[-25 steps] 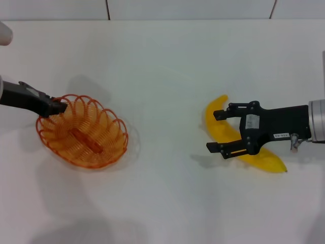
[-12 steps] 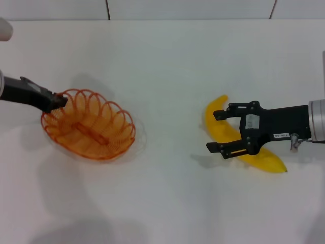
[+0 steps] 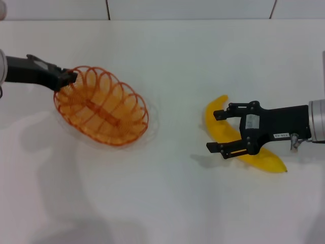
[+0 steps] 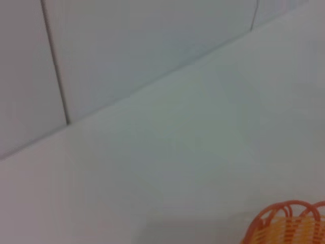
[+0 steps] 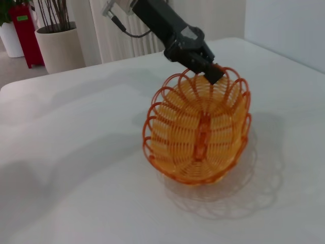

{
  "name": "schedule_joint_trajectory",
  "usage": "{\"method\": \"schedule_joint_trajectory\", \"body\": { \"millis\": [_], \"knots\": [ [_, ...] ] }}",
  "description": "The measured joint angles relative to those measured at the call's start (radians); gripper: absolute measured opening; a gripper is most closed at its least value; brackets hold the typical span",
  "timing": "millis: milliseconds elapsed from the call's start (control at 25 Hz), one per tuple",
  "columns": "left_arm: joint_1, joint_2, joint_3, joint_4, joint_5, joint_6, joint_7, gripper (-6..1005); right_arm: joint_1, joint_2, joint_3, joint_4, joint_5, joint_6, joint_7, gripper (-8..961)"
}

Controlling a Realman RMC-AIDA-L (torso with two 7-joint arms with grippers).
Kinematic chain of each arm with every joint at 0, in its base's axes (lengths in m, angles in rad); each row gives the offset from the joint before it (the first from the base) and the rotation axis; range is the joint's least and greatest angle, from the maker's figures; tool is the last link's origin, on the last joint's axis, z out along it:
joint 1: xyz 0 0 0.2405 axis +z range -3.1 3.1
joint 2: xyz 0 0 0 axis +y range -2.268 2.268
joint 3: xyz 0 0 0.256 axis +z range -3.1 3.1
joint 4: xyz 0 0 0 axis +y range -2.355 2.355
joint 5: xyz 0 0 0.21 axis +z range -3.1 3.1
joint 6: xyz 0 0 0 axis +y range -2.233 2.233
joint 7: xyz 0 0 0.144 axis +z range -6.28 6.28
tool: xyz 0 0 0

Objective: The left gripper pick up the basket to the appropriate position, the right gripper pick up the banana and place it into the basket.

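Note:
The orange wire basket (image 3: 101, 105) hangs tilted just above the white table at the left. My left gripper (image 3: 70, 77) is shut on its far-left rim. The right wrist view shows the same grip, with the left gripper (image 5: 208, 68) on the basket (image 5: 200, 132) and a shadow under it. The left wrist view shows only a bit of the basket's rim (image 4: 284, 223). The yellow banana (image 3: 226, 133) lies on the table at the right. My right gripper (image 3: 213, 131) is open over the banana's middle, both fingers reaching across above it.
The white table (image 3: 167, 203) ends at a tiled wall along the far edge. In the right wrist view, a beige plant pot (image 5: 56, 46) and a red box (image 5: 20, 30) stand on the floor beyond the table.
My left gripper has carried the basket to the right and farther back, and the basket has tilted more. The right gripper and the banana have not moved.

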Motion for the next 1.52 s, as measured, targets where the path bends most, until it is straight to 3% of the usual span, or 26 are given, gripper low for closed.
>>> {"method": "schedule_joint_trajectory", "body": {
  "millis": [680,1520],
  "knots": [
    [0.009,-0.003,-0.008,-0.127,-0.118,-0.129,0.064,78,0.010,0.001,-0.027,0.001,0.000,0.003,0.001,889],
    [0.051,-0.002,-0.009,-0.223,-0.221,-0.179,0.106,80,0.015,0.002,-0.043,0.013,-0.002,0.009,0.010,889]
  ]
}}
